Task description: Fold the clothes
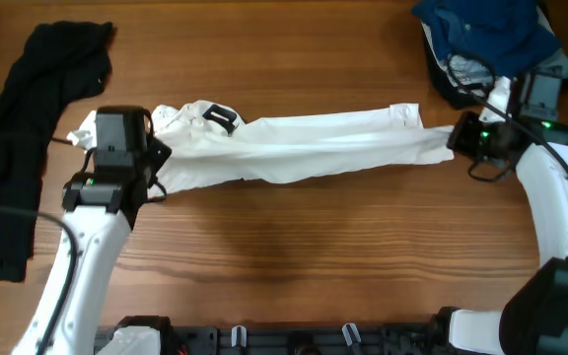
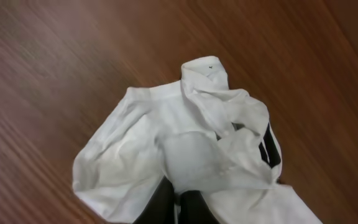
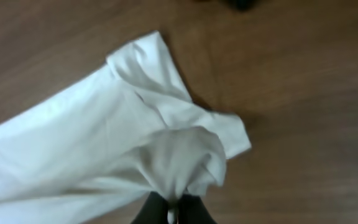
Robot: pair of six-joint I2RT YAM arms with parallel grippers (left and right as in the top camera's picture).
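A white T-shirt (image 1: 304,146) lies stretched into a long band across the middle of the table, with a black-and-white mark (image 1: 222,116) near its left end. My left gripper (image 1: 149,155) is shut on the shirt's left end; the left wrist view shows its fingers (image 2: 178,202) pinching bunched white fabric (image 2: 166,143). My right gripper (image 1: 454,135) is shut on the shirt's right end; the right wrist view shows its fingers (image 3: 173,211) clamped on a gathered fold (image 3: 173,155).
A black garment (image 1: 28,128) lies along the left edge of the table. A pile of blue and grey clothes (image 1: 486,39) sits at the back right corner, close behind my right arm. Bare wood lies in front of the shirt.
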